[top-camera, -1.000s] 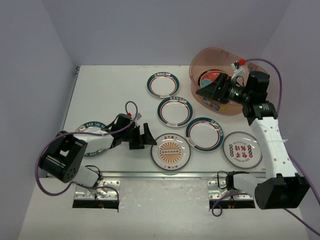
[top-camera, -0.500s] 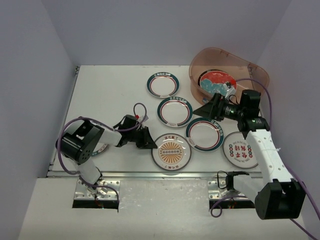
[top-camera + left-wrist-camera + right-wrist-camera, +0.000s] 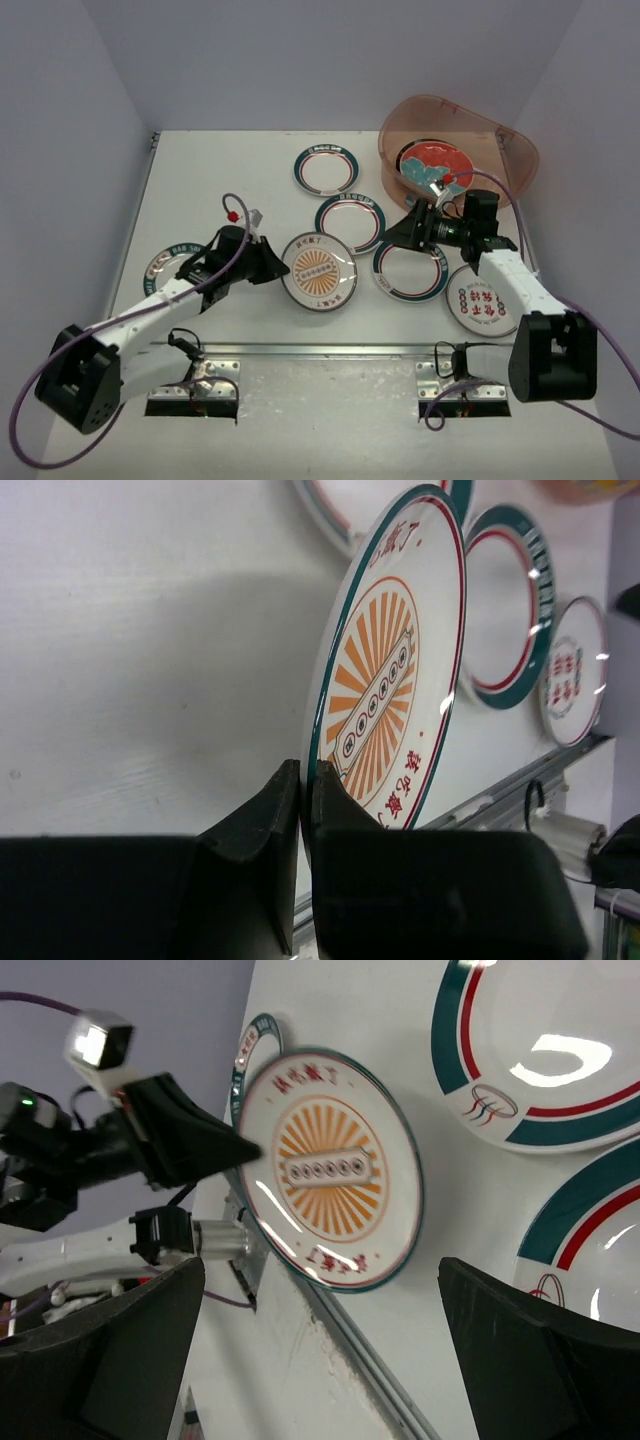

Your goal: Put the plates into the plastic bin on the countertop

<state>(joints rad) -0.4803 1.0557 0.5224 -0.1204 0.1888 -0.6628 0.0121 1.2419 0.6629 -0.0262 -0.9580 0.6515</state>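
My left gripper (image 3: 274,266) (image 3: 305,780) is shut on the left rim of the orange sunburst plate (image 3: 318,270) (image 3: 385,680), which is raised off the countertop (image 3: 220,180) and tilted. My right gripper (image 3: 405,232) (image 3: 320,1270) stands open with nothing between its fingers, hovering over the table between two teal-rimmed plates (image 3: 350,222) (image 3: 410,270), just in front of the plastic bin (image 3: 500,125). A red plate (image 3: 432,165) lies inside the bin. In the right wrist view the sunburst plate (image 3: 330,1170) shows with the left gripper (image 3: 255,1150) pinching its edge.
Further plates lie flat: a teal-rimmed one (image 3: 326,170) at the back, a red-lettered one (image 3: 483,298) at the front right, a dark-rimmed one (image 3: 172,262) under the left arm. A metal strip (image 3: 330,348) runs along the near edge. Lavender walls enclose the table.
My left gripper shut on the sunburst plate's rim and lifted it up and back. The right arm drew out of the bin and came down toward the table's middle, still open.
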